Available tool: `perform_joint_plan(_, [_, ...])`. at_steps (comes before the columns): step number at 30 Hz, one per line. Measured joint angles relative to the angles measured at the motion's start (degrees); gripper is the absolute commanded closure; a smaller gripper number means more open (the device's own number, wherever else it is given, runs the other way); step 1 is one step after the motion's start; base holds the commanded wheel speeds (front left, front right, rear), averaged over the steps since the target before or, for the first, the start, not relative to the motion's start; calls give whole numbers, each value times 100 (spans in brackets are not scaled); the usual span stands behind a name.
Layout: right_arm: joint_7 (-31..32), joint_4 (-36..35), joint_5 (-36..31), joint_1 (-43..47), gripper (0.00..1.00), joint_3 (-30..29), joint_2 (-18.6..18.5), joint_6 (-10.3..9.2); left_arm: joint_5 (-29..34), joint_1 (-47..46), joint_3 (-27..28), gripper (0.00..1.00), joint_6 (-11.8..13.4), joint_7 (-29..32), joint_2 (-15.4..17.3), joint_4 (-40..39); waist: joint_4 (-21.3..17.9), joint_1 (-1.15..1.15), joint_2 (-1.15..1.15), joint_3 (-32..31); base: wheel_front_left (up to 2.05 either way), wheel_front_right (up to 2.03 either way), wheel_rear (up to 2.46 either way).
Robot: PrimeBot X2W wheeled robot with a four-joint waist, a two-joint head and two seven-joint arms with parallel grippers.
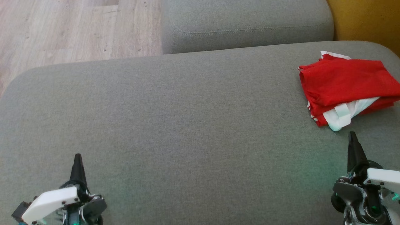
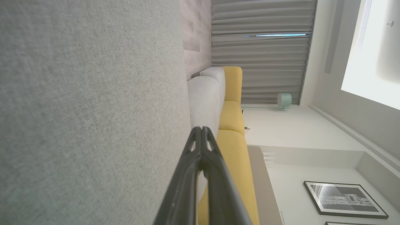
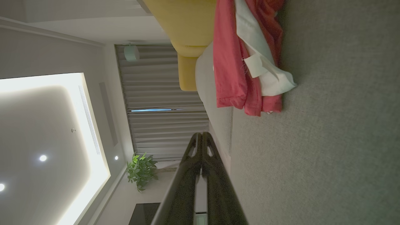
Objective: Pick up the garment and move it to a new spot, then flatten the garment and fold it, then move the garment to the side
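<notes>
We look down on a broad grey fabric seat point(image 1: 187, 118), its weave plain and even, its far corners rounded. Beyond its far edge sits a second grey cushion point(image 1: 243, 25) with a stitched seam along its front. To the left of that cushion runs a pale wooden floor point(image 1: 62, 28). At the upper right a yellow sofa point(image 1: 365, 18) shows behind the seat.

The garment point(image 1: 343, 84), red with white parts, lies folded into a rough bundle at the far right of the seat, close to its right edge. A white tab point(image 1: 342, 114) sticks out of its near side. In the right wrist view we see its layers stacked, red and white together, resting on the grey fabric.

Our left gripper point(image 1: 77, 156) is at the lower left, over a bare stretch of the seat, its 2 dark fingers pressed together into 1 point and holding nothing. Our right gripper point(image 1: 352, 133) is at the lower right, jaws likewise together and empty. Its tip is near the garment's near edge but apart from it.

From the wrist views we make out the room:
- A pleated grey curtain point(image 2: 265, 62) has a thin strip of daylight showing through it.
- A pale green lamp point(image 2: 284, 100) stands beside the curtain.
- A framed picture point(image 2: 343, 198) in black and white hangs on a white wall point(image 2: 297, 131).
- There is a leafy green plant point(image 3: 142, 170).
- The ceiling carries a lit recessed panel point(image 3: 47, 131) and small spot lights point(image 3: 42, 157).

In the left wrist view the yellow sofa stands right against the grey cushion.
</notes>
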Motion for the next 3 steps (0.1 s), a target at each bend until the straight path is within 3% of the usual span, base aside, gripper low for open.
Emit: perform_joint_plan(3, [0, 0, 0, 0, 100, 0, 0, 0, 0, 0, 0, 100, 0, 0, 0, 0, 0, 0, 0, 0, 0, 0, 0])
